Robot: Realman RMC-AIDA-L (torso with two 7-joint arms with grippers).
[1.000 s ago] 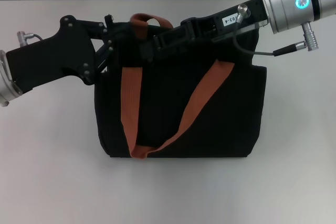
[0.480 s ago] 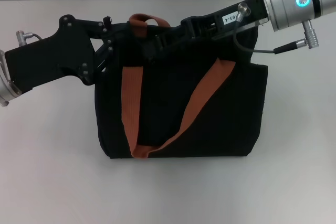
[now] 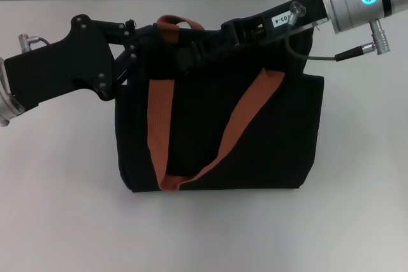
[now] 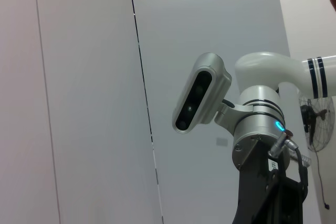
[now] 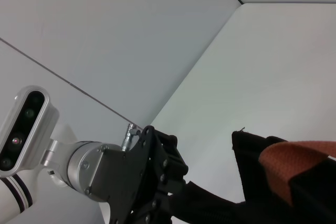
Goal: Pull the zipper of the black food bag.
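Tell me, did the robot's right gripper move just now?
Yes. Against the still black food bag, the right gripper slid toward the bag's right end and slightly away from the robot.

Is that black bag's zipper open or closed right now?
Cannot tell. Both the left hand and the right hand cover the top of the black food bag, hiding the zipper.
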